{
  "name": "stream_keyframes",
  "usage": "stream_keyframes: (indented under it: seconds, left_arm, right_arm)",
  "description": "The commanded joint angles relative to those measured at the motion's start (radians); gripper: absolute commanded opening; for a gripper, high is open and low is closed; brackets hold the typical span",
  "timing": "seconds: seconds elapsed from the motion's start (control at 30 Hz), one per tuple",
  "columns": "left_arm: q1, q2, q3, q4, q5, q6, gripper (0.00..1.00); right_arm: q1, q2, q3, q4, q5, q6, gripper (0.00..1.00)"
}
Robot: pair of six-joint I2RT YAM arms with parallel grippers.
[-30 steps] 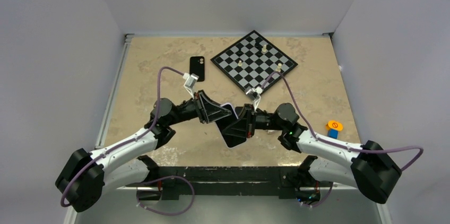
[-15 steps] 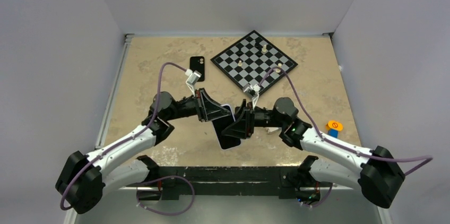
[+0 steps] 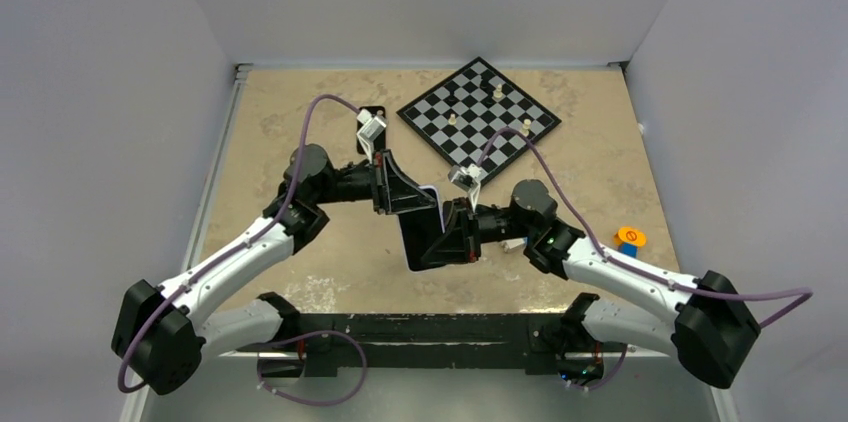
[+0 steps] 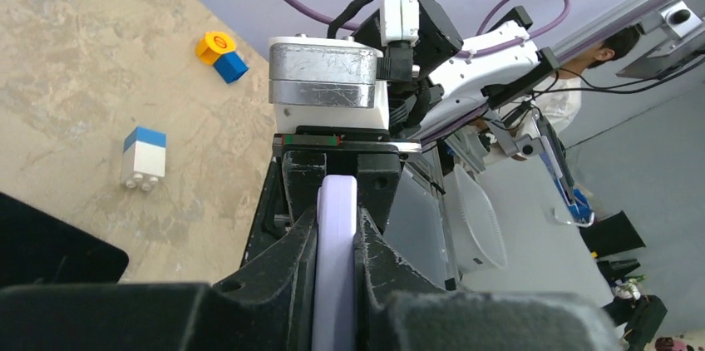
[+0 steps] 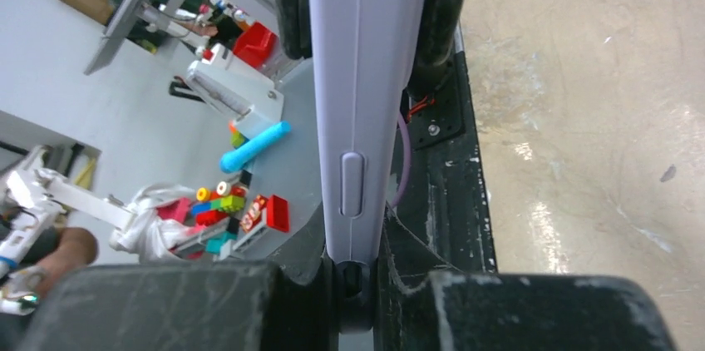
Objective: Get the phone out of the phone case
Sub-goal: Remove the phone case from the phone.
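Centrally above the desk, black-screened phone inside lavender phone case, left fingers clamped on its far end, right fingers clamped on its right edge, chessboard behind

Top external: high over the near edge, looking down on the whole table, far edge at top of view. Left wrist cam looks out along the left gripper toward the table's right side; right wrist cam faces the near edge and the room beyond; both sit very close in. All three share the lilac phone case edge; top and left wrist share the orange-and-blue block.
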Motion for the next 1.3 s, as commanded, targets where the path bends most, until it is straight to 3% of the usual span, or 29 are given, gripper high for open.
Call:
stream_keyframes:
  seconds: [0.0,0.17,0.27,0.33,0.47,0.57,0.67,0.73,0.83,0.9,0.97,1.13,1.27]
  left_arm:
    - [-0.013,-0.046,0.041,-0.044,0.034,-0.002,0.24]
    - [-0.013,-0.117,0.057,-0.315,0.042,0.203,0.3]
    - [-0.014,-0.115,0.067,-0.36,0.093,0.25,0.3]
    - [-0.014,-0.107,0.065,-0.334,0.1,0.237,0.3]
    - [-0.013,-0.069,0.042,-0.118,0.121,0.104,0.29]
    - [-0.014,-0.031,0.054,-0.042,0.131,0.051,0.21]
    - [-0.014,-0.008,0.071,-0.047,0.139,0.053,0.03]
    - [-0.013,-0.005,0.08,-0.086,0.148,0.081,0.0]
    - [0.001,-0.021,0.107,-0.2,0.111,0.107,0.0]
    - [0.03,-0.007,0.129,-0.191,0.13,0.023,0.0]
    - [0.067,0.03,0.122,-0.055,0.182,-0.134,0.0]
    - [0.116,0.105,0.076,0.345,0.262,-0.497,0.0]
    - [0.116,0.12,0.076,0.457,0.293,-0.574,0.0]
  right_arm:
    - [0.0,-0.014,-0.006,0.181,-0.03,0.036,0.0]
    - [0.0,-0.058,-0.019,0.167,-0.031,0.015,0.0]
    - [0.0,-0.046,-0.01,0.16,-0.041,0.009,0.0]
    - [0.0,-0.022,-0.006,0.184,-0.061,0.022,0.0]
    - [0.001,0.008,0.009,0.182,-0.082,0.02,0.0]
    - [0.001,0.014,0.022,0.148,-0.083,-0.003,0.0]
    - [0.003,0.008,0.036,0.09,-0.066,-0.034,0.0]
    - [0.002,0.002,0.049,0.042,-0.059,-0.06,0.0]
    - [0.001,-0.022,0.052,-0.006,-0.072,-0.088,0.27]
    - [0.001,-0.049,0.038,-0.024,-0.082,-0.101,0.43]
    - [0.001,-0.076,0.026,-0.038,-0.09,-0.112,0.5]
    - [0.0,-0.13,-0.032,0.056,-0.124,-0.065,0.54]
    - [0.0,-0.139,-0.044,0.103,-0.128,-0.036,0.52]
